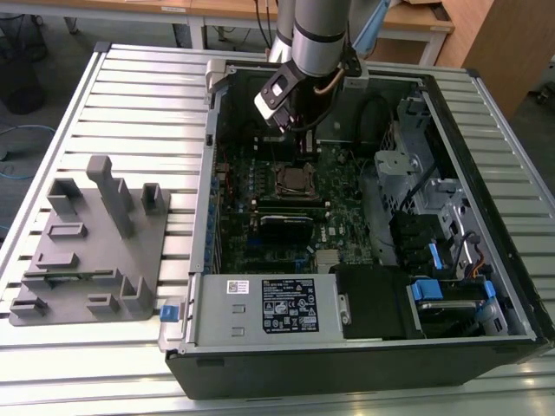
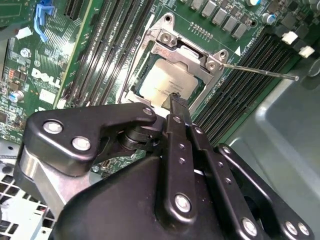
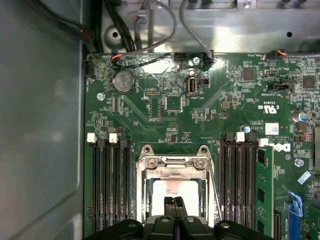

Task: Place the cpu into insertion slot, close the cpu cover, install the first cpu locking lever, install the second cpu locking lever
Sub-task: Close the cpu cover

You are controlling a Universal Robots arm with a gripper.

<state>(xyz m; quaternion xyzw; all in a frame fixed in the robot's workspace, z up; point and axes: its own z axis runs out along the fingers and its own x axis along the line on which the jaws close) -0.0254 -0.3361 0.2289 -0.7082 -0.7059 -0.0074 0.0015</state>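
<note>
In the first wrist view the hand [image 3: 174, 201] sits closest, its two black fingers pressed together with only a hairline seam between them and nothing caught there. In the second wrist view the joined tip comes down to the edge of the cpu [image 2: 162, 82]; whether it actually touches the metal cannot be told. The cpu lies flat in the insertion slot [image 3: 148, 200], its dull silver face up, with the slot's dark frame showing as a narrow band beside it. The cpu cover [image 3: 172, 171] surrounds the chip, which shows through the cover's square window; whether the plate is pressed fully flat cannot be told. A thin metal locking lever [image 2: 260, 70] runs from one corner of the cover out over the neighbouring memory slots [image 3: 110, 185], which flank the socket on both sides in black rows. Beyond the socket the green circuit board [image 3: 150, 115] spreads out, carrying a round coin battery [image 3: 124, 81], and past that a bundle of cables [image 3: 150, 30] loops along the grey case wall [image 3: 40, 125]. In the exterior view the arm [image 1: 316, 35] reaches down into the open computer case [image 1: 201, 260], which lies on its side on a slatted metal bench [image 1: 139, 87]. A labelled silver power supply [image 1: 277, 308] fills the near edge of the case, and a long black card [image 1: 286, 227] lies between it and the socket. A grey moulded fixture [image 1: 87, 251] rests on the bench towards the exterior view's left, well apart from the hand.
</note>
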